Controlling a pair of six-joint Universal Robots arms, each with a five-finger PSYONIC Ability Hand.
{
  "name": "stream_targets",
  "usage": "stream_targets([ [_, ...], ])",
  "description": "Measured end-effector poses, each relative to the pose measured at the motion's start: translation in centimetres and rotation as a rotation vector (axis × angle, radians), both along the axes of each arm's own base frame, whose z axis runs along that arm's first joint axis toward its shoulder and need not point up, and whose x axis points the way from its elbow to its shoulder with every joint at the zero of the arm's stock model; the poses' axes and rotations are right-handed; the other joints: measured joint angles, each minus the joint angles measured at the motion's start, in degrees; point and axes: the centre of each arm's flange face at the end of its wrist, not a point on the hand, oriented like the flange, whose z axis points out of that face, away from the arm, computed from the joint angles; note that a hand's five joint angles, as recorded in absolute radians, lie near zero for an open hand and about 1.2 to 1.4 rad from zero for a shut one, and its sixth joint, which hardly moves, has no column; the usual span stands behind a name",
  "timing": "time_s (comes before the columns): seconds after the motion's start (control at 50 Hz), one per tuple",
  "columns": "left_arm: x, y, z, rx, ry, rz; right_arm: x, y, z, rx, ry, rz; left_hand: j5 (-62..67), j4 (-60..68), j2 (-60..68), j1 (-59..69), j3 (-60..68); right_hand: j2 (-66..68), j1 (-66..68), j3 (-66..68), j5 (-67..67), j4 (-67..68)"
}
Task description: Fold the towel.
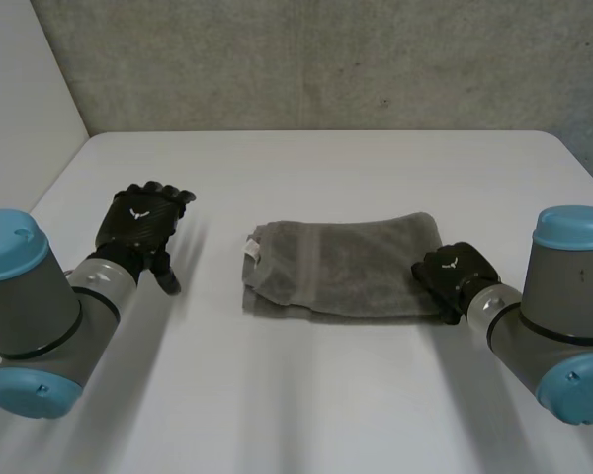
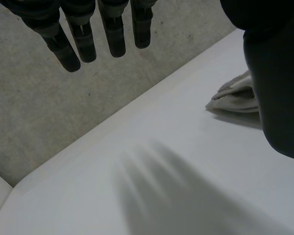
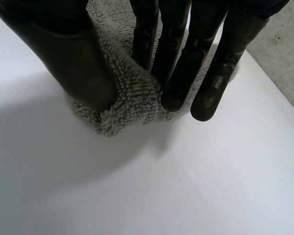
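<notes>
Right hand (image 1: 453, 276): clamped on the towel (image 1: 341, 265) at its right end. The thumb (image 3: 73, 58) is on one side of a pinched-up ridge of pile and the fingers (image 3: 186, 78) are on the other.
Left hand (image 1: 143, 222): well clear of the towel's left end, with fingers straight and apart. It holds nothing and hangs above the bare counter (image 1: 306, 395).
Towel: lies between the two hands, already doubled into a thick oblong (a small white tag (image 1: 250, 249) shows at its left end).
Step in hand: probably one more fold, led from the towel's right end over toward its left.
Doing it well: the pinch should take in every layer at that end, not just the top one, or the stack will peel apart on the lift. Raise the end only enough to clear the rest of the towel, then carry it straight across so the edges land square.
Help worth having: the free hand could press down on the towel's left end so the bundle does not slide.
Risk: the pinch sits near one corner, so the far corner of that end may sag and skew the fold.
</notes>
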Motion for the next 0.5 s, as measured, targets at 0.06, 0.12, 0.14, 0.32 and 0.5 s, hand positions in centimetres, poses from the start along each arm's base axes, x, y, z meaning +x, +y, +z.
stream_targets([
  [0.06,-0.1,0.1,-0.1,0.003,-0.001,-0.003,-0.1,0.0,-0.3,0.001,0.015,0.006,0.00,0.00,0.00,0.00,-0.01,3.30,2.59,4.76,4.88,5.05],
  [0.12,-0.1,0.2,-0.1,0.004,-0.001,-0.004,0.0,-0.2,-0.1,-0.016,0.025,0.006,0.00,0.00,0.00,0.00,-0.01,8.84,7.67,10.73,11.20,11.29],
  [0.14,-0.1,0.2,-0.1,0.004,-0.001,-0.003,0.1,-0.5,0.2,-0.038,0.035,0.002,0.00,0.00,0.00,0.00,-0.01,12.26,12.61,15.82,15.91,16.16],
  [0.32,-0.1,0.0,0.8,-0.022,0.008,0.000,5.6,0.3,5.7,-0.262,0.024,0.129,-0.01,0.00,0.00,-0.01,-0.01,12.49,15.40,17.03,16.79,17.50],
  [0.5,-0.1,-0.2,4.2,-0.103,0.081,0.006,15.3,6.5,6.2,-0.347,-0.028,0.454,-0.01,0.00,0.00,-0.01,-0.02,13.41,15.61,17.04,16.79,17.50],
])
